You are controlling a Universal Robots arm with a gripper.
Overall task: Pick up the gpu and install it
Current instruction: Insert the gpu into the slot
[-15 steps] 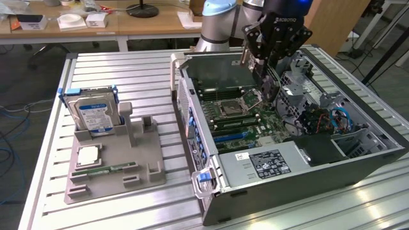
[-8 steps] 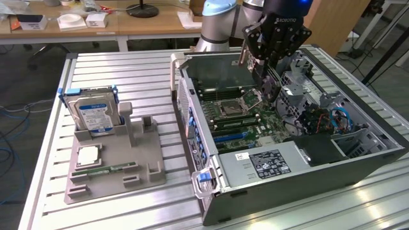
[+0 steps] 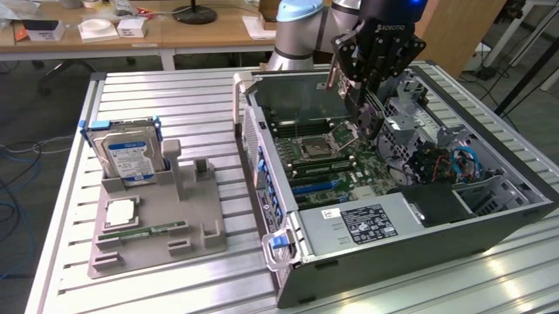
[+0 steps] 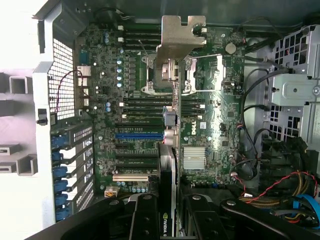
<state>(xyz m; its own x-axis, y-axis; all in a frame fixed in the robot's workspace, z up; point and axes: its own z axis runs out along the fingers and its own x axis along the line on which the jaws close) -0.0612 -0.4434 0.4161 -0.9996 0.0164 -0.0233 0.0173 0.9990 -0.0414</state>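
On a slatted aluminium table (image 3: pixel 157 91) stands an open dark computer case (image 3: pixel 419 258). Above its green motherboard (image 4: pixel 210 130), the black gripper (image 4: pixel 171 217) is clamped on the thin black, silver-bracketed gpu (image 4: pixel 170 165), held edge-on.

A boxy silver hard drive with a blue-and-white label (image 3: pixel 129 157) stands upright in a blue plastic frame (image 3: pixel 120 123) at the far end of a grey moulded holder (image 3: pixel 196 245). On the holder's flat part lie a square silver processor chip (image 3: pixel 120 212) and, just beside it, a narrow green memory stick (image 3: pixel 144 230). The holder rests on a slatted aluminium table (image 3: pixel 157 91), next to an open dark tower computer case (image 3: pixel 489 239) lying on its side with its green motherboard (image 3: pixel 325 163) exposed. Behind is a wooden desk (image 3: pixel 209 36) bearing white boxes (image 3: pixel 98 29).
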